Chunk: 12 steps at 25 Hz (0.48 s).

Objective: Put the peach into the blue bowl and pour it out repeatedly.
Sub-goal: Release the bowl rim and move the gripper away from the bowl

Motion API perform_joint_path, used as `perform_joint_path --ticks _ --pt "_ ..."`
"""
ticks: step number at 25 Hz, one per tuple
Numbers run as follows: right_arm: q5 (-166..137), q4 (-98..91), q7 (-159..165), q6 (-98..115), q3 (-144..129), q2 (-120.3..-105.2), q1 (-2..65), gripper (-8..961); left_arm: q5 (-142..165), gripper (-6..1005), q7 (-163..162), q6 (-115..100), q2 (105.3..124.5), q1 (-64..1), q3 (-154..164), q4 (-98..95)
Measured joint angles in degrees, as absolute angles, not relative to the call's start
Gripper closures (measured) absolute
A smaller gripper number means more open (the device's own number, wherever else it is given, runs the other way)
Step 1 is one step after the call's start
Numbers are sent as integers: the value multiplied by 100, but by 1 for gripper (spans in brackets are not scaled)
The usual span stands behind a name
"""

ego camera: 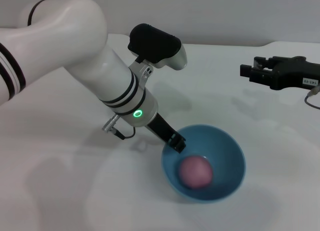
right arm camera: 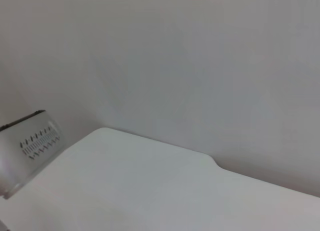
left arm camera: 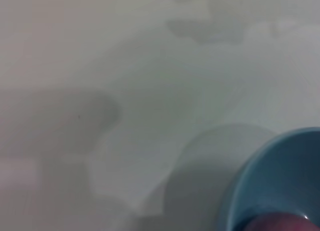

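the small round matte pink toy peach (ego camera: pixel 195 172) lay inside the smooth, glossy light-blue round plastic bowl (ego camera: pixel 227 146), resting on the bowl's floor slightly toward its near wall. the peach's surface read as an even dull pink with a faintly paler patch on top; no stem mark could be made out in the head view. in the left wrist view only a dark pink sliver of the peach (left arm camera: pixel 280 224) showed at the frame edge, within the bowl's (left arm camera: pixel 270 176) curved blue wall. the bowl was deep and hemispherical, plain, with a soft highlight along its inner wall, and it was far wider than the fruit. it sat upright on the white table (ego camera: pixel 60 181), casting a pale shadow to its left. the left gripper (ego camera: pixel 177 142) was at the bowl's far-left rim, its dark fingertips clamped on that rim. the white left arm sloped down to it from the upper left, a green ring lit near the wrist. the right gripper (ego camera: pixel 246 72) hung well apart at the upper right, above the table, its black fingers spread and holding nothing.
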<state>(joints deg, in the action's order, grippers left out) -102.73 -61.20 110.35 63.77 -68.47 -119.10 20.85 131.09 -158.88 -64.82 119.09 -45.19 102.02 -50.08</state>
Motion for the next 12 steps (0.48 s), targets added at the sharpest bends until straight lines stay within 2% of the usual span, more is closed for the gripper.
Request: perform_joint_path --ticks 1,4,12 --pt "-10271 -6117 11034 6350 -6845 -11909 2081 436 13103 895 -15891 -6482 11909 -4519 10185 -5017" --pt "-10266 -6099 11033 6336 -6843 -11909 2075 436 13090 686 -15880 -6481 11908 -4519 10161 -5059" --pt "-9958 -5998 11030 6327 -6681 -11905 1990 436 13111 525 -15766 -6458 11814 -4350 9759 -5572"
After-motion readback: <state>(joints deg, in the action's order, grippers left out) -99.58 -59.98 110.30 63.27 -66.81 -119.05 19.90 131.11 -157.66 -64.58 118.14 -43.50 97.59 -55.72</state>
